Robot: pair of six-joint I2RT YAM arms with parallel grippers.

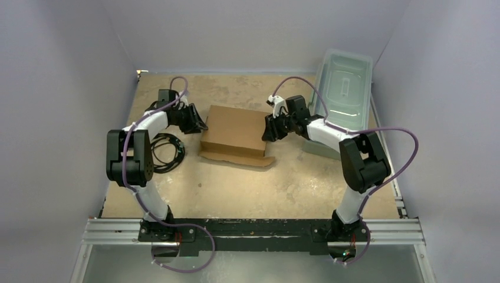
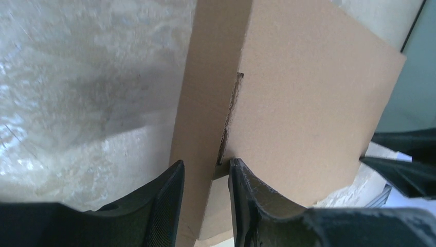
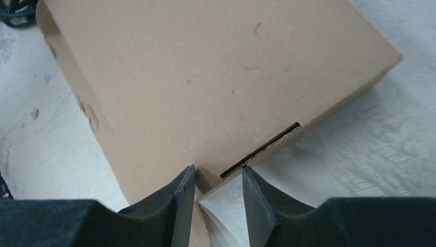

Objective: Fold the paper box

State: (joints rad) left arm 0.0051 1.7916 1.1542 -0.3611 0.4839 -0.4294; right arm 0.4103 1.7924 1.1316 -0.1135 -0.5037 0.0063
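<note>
Jaws of left gripper (image 2: 205, 164) and right gripper (image 3: 219, 171) straddle paper box (image 1: 234, 127) edges (part-closed; grip unclear).

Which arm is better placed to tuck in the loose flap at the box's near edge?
Probably right: the flap sticks out furthest at the paper box's near right corner, close to the right gripper.

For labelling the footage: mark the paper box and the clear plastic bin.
paper box (image 1: 234, 131), top external view, middle of its flat top panel.
plastic bin (image 1: 344, 88), top external view, on its lid.
</note>
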